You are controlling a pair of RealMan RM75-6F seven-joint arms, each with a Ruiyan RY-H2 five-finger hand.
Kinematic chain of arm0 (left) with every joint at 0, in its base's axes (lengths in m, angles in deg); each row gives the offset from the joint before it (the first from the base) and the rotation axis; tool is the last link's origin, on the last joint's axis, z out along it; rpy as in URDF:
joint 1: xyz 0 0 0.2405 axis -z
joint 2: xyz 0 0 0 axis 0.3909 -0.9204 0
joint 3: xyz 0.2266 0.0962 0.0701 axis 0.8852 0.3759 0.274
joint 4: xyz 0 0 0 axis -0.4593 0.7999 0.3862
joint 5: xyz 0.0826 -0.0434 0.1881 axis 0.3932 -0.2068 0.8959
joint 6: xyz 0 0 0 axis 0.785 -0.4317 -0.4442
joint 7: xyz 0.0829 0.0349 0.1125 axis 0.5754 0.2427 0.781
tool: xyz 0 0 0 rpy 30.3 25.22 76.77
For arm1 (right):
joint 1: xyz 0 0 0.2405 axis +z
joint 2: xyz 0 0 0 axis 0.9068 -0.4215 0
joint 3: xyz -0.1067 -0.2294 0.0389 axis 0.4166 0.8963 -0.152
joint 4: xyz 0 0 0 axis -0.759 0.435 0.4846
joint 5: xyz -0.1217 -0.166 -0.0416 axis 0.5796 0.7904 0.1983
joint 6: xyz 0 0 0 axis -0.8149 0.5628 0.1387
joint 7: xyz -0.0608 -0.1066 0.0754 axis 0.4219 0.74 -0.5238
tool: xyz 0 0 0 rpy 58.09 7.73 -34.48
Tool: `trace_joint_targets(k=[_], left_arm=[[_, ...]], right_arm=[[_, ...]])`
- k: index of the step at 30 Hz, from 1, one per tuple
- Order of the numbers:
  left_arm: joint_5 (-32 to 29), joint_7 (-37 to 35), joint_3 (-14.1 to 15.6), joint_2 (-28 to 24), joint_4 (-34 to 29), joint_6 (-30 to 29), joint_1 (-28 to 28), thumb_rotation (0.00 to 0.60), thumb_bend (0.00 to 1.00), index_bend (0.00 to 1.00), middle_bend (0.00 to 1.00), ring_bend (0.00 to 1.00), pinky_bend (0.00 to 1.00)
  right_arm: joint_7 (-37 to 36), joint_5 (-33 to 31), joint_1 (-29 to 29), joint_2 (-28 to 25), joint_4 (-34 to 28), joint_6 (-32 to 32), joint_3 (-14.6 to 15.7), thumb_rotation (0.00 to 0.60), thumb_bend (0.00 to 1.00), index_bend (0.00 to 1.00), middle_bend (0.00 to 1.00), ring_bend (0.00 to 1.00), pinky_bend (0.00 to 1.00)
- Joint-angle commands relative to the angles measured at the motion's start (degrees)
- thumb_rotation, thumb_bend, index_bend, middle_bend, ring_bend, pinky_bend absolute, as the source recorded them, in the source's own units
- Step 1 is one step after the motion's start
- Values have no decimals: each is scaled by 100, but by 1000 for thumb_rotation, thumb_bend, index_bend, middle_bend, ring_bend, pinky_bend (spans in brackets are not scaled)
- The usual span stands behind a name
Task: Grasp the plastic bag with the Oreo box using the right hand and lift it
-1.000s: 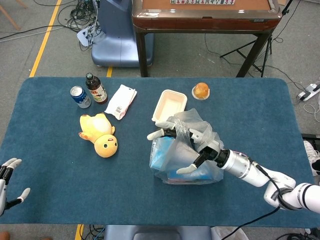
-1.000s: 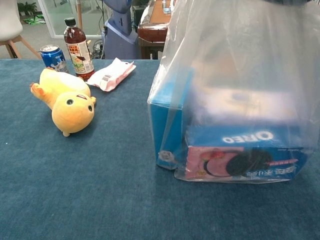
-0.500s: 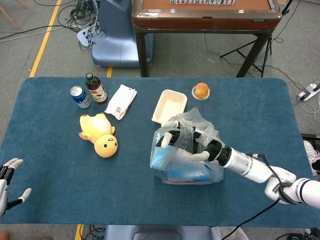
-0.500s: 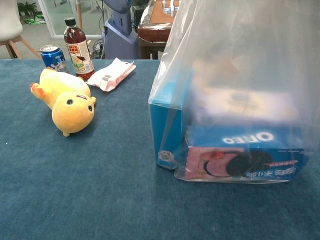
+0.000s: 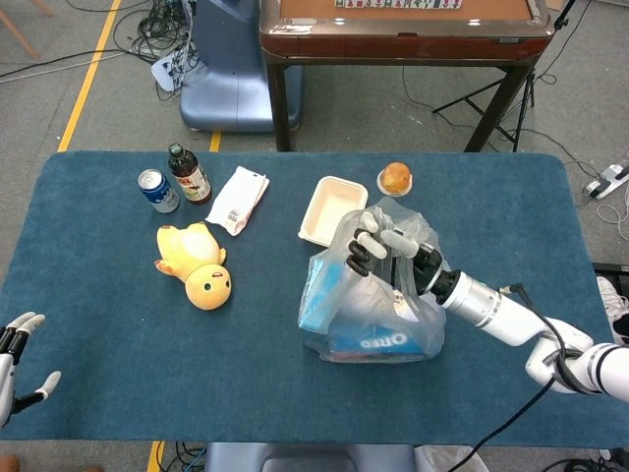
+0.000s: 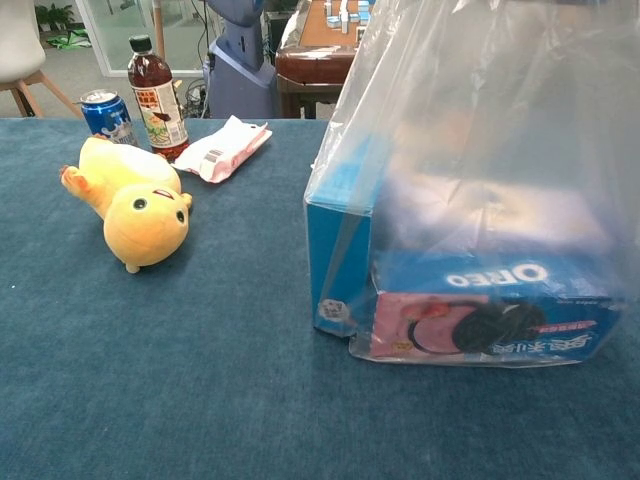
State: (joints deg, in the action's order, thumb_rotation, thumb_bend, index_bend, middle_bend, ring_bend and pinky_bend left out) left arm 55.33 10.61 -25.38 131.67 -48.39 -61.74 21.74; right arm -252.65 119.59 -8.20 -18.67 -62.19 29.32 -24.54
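The clear plastic bag (image 5: 346, 295) stands on the blue table (image 5: 118, 383), right of centre, with the blue Oreo box (image 5: 378, 340) inside it. In the chest view the bag (image 6: 470, 120) fills the right half and the Oreo box (image 6: 480, 305) rests on the cloth. My right hand (image 5: 385, 252) is at the bag's top, its fingers curled around the gathered plastic. The chest view does not show this hand. At the table's near left corner my left hand (image 5: 16, 356) hangs with fingers spread, holding nothing.
A yellow plush duck (image 5: 194, 264) lies left of the bag. Behind it are a blue can (image 5: 156, 190), a dark bottle (image 5: 188, 174) and a white wipes pack (image 5: 238, 199). A white foam box (image 5: 333, 209) and an orange bun (image 5: 394, 179) sit just behind the bag.
My right hand rose from the bag's side to its top and curled its fingers into the plastic. The bag's upper part is drawn up and tauter. The left hand stayed put.
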Motion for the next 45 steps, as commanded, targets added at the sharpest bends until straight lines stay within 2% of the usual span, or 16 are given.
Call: trace_joint_targets(k=[1,7,13,19,29,45], left_arm=[[1,-2,-1,0,1,-5,-3,600,176,193,166,186,142],[24,6,7,3,0,-12,-9,600,176,194,166,186,142],[54,33,11,22,7,-17,-6,600,176,193,166,186,142],[49,49,5,27,4,-8,-1,600,176,193,166,186,142],[41,56,7,30,15,-18,-13,600,176,193,166,186,142],[66,-9,11,28,61,-50,-38,600,176,193,166,186,142]], right_arm=[[102,-234,24,-173,-207,-249,-76,600,400,647,721,659,718],[360,-520,17,-421,-480,-529,-324,600,541,743,804,790,840],[506,-666,57,-636,-700,-696,-647,600,618,802,862,851,890],[643,-625,133,-884,-949,-716,-1011,600,631,815,874,866,903],[860,-813,400,-1127,-1196,-1145,-1606,600,631,815,874,866,903],[1247,-1223,804,-877,-1195,-2124,-2182,600,633,815,874,880,917]])
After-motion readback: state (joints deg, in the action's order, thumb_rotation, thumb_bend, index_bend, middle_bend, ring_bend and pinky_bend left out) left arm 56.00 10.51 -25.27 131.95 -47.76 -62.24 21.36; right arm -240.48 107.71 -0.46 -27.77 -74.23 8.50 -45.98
